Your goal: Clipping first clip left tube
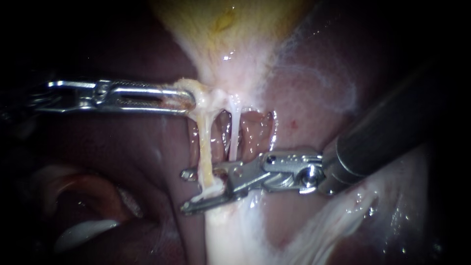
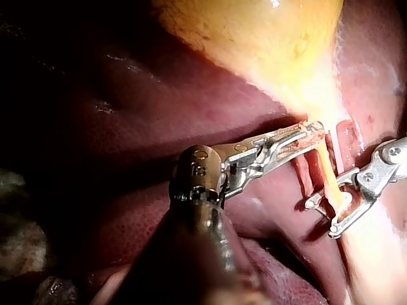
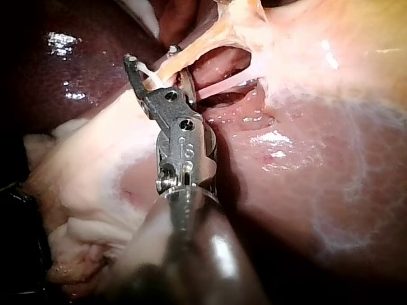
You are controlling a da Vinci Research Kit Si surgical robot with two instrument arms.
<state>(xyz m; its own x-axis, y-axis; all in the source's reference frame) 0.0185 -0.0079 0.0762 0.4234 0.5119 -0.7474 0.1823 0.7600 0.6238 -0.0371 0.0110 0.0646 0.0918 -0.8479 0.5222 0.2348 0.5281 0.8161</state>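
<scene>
Nearest, my right instrument (image 1: 185, 192), jaws spread, straddles the left tube (image 1: 205, 142); right tube (image 1: 235, 128) just beside; left instrument (image 1: 189, 99) pinches the gallbladder (image 1: 235, 59) neck.

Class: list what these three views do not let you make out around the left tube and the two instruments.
1) Endoscope view: the whole of the clip in the right instrument's open jaws; the left tube between them hides part of it.
2) Endoscope view: how much tissue the left instrument's jaws are shut on; the tissue covers their tips.
3) Left wrist view: most of the gallbladder, cut off by the edge.
4) Right wrist view: the left instrument, out of frame.
</scene>
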